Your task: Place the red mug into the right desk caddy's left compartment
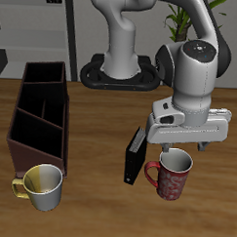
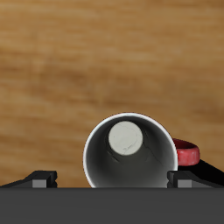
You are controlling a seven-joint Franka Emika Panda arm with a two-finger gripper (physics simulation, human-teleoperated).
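Observation:
The red mug [image 1: 173,177] stands upright on the table near the front edge, its handle toward the small black box. In the wrist view I look straight down into its light grey inside [image 2: 129,154], with the red handle [image 2: 189,156] at one side. My gripper [image 1: 177,153] hovers just above the mug, open; its fingertips [image 2: 44,179] stand apart, one on each side of the rim, not touching it. The right desk caddy [image 1: 38,112], a long dark maroon-brown box with thin dividers, stands far across the table from the mug.
A small black upright box [image 1: 135,156] stands right beside the red mug. A whitish-grey mug [image 1: 42,185] with a yellow handle and a part yellow, part white inside sits just in front of the caddy. The robot's base [image 1: 118,70] is at the table's back.

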